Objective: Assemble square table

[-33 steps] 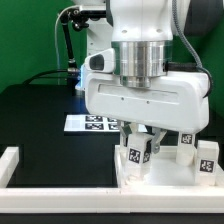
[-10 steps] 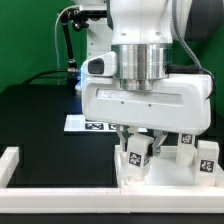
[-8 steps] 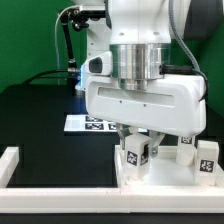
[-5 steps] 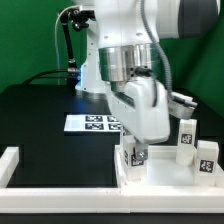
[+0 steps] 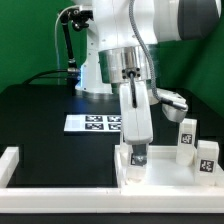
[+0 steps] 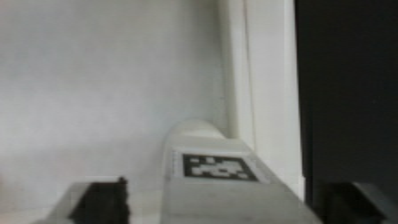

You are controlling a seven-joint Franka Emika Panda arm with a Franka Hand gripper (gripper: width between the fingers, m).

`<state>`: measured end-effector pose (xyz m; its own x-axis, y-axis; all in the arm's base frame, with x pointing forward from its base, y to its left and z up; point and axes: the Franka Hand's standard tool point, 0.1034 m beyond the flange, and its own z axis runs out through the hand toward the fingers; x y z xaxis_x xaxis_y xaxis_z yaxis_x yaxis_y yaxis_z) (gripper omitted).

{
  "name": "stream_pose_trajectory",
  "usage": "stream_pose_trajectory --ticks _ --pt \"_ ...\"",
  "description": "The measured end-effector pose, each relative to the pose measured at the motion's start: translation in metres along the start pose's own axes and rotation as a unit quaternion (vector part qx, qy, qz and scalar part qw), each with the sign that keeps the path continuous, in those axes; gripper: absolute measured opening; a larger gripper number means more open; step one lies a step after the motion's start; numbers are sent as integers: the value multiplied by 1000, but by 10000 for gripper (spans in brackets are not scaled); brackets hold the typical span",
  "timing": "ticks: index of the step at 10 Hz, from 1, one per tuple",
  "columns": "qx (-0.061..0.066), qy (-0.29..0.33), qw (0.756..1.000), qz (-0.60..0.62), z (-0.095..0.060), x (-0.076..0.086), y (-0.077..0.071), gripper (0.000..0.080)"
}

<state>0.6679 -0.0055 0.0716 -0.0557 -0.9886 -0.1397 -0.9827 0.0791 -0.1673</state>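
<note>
Leg block (image 5: pixel 137 155) standing upright in corner of square slab (image 5: pixel 170 178), at exterior view's lower right of black desk (image 5: pixel 40 110). Claw (image 5: pixel 137 157) straddling it; wrist view showing fingers (image 6: pixel 103 203) apart from tagged block (image 6: pixel 217 168), so claw looking wide, not gripping. Judgement: keeping wrist vertical, turning back to grip again, avoiding nudging leg. Two more legs (image 5: pixel 196 145) waiting beside; marker board (image 5: pixel 93 124) behind.

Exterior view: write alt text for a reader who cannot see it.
A white robot arm reaches down with its claw around a small tagged leg block standing on the white square table slab. Two more leg blocks stand at the exterior view's right, and the marker board lies on the black table behind.
</note>
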Motion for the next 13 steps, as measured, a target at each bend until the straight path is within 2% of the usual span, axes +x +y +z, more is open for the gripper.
stream_pose_trajectory --ticks 1,2,6,7,8,9,10,11,12,13 --pt "-3 7 996 -92 -1 -1 -1 619" --pt "-11 12 975 -222 -2 -3 0 640" --pt "-21 17 915 -402 -2 -1 1 649" --pt "-38 29 864 -501 -3 -3 0 649" --pt "-47 31 813 -580 -6 -5 -2 649" --pt "-48 28 778 -626 -6 -4 -2 649" --pt "-48 29 791 -610 -5 -3 -2 649" --pt "-48 29 795 -604 -5 -3 -2 560" --pt "-48 29 796 -602 -5 -3 -2 425" --pt "-47 30 816 -575 -4 -3 -2 425"
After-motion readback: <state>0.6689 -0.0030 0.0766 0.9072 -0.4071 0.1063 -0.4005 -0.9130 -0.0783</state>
